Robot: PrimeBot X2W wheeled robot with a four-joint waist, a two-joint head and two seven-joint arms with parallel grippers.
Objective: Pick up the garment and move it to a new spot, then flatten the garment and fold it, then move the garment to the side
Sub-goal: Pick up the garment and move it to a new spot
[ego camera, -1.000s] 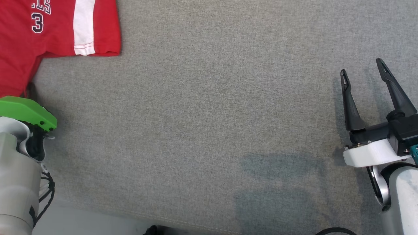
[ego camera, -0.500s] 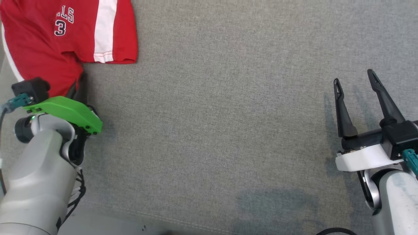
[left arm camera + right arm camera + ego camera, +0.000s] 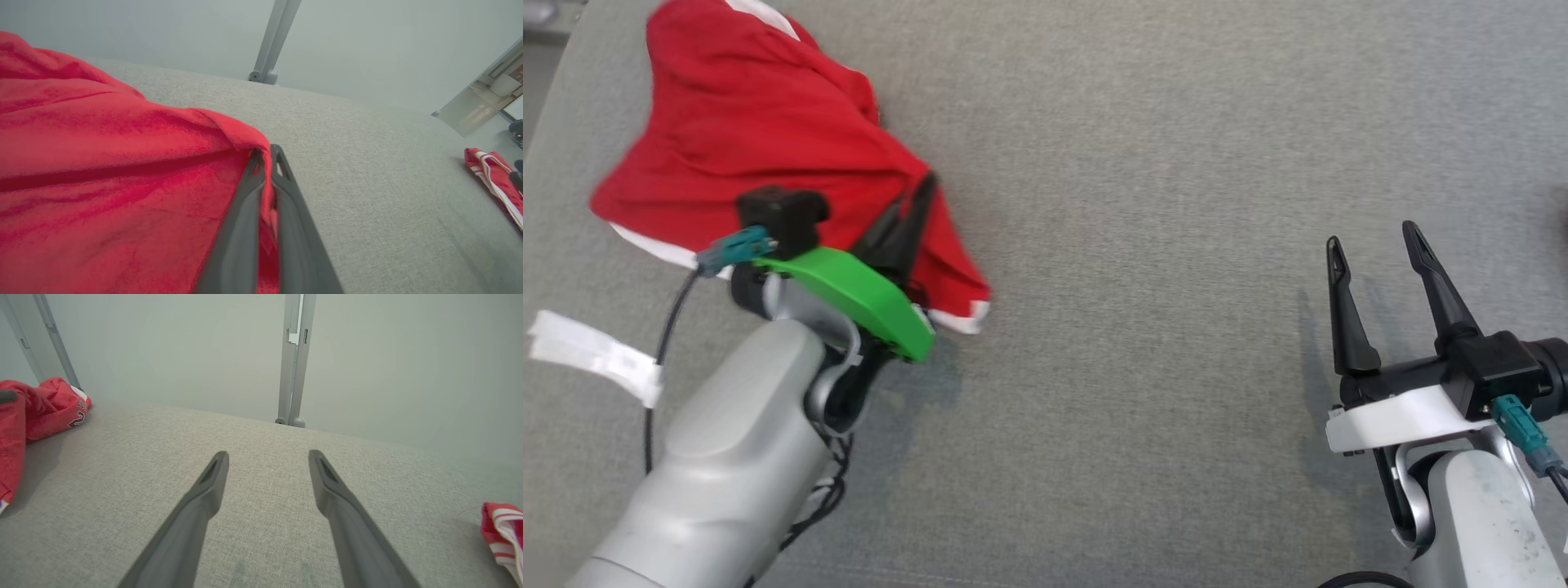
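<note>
Slippage is the chief worry. The left claw [image 3: 267, 152] is clamped shut on a thin fold of the red jersey-style garment with white trim [image 3: 768, 139], and only a narrow edge of cloth sits between its dark fingers. The rest hangs bunched around and beyond the fingers, at the far left of the grey fabric-covered tabletop [image 3: 1143, 245]. Part of it looks raised, and part seems to trail on the surface. A quick swing could pull that small pinch free. The trailing cloth could also drag and twist, leaving a knot that is harder to flatten. The garment lies near the tabletop's left edge, so a drop there might send it over the side.

The right claw [image 3: 1370, 235] stands wide open and empty above bare tabletop, well apart from the garment, so it gives no second hold.

How deep the cloth reaches between the left fingers is hidden by the fold itself. The garment is blurred in the head view, and the arm's green cover [image 3: 858, 298] masks its near hem. The right wrist view shows just part of a dark numeral. A red-and-white striped scrap [image 3: 502, 533] is cut off at the frame's right margin, and I cannot tell what it is.
</note>
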